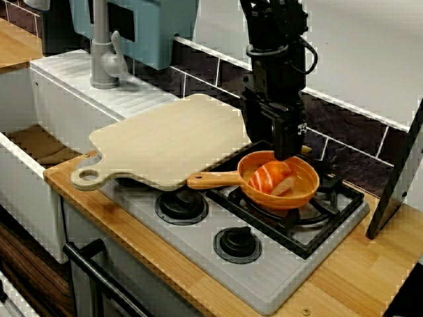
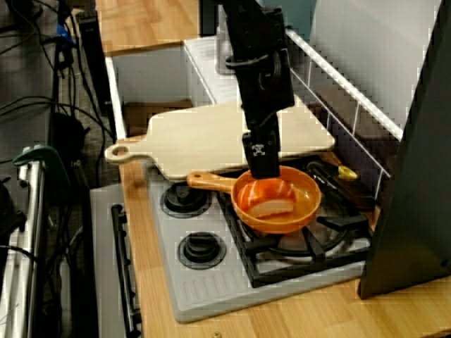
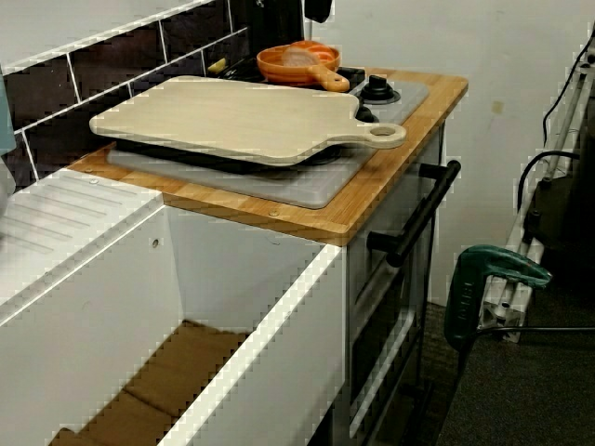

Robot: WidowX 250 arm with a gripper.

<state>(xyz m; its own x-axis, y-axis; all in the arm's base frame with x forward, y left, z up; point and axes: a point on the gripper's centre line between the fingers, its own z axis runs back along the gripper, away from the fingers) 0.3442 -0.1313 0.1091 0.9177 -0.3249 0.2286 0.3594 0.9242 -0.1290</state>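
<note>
Stove (image 1: 264, 281) on bench (image 1: 357, 277).
Pan (image 1: 281, 188) on stove grate, slice (image 1: 269, 178) inside, gripper (image 1: 289, 153) just above; board (image 1: 165, 142) lies between pan and sink (image 1: 13, 105).

Black blocky arm (image 1: 274, 72), white-marked hand (image 2: 262, 167)

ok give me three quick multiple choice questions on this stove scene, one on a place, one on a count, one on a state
1. Where does the orange pan sit?
A. on the cutting board
B. on the black burner grate
C. in the sink

2. How many black knobs show on the stove top?
A. one
B. two
C. four

3. What state is the pan in?
A. empty
B. upside down
C. holding an orange and white striped piece

Answers:
1 B, its base rests on the grate.
2 B, two knobs sit along the stove's front edge.
3 C, the piece lies inside the upright pan.
</note>
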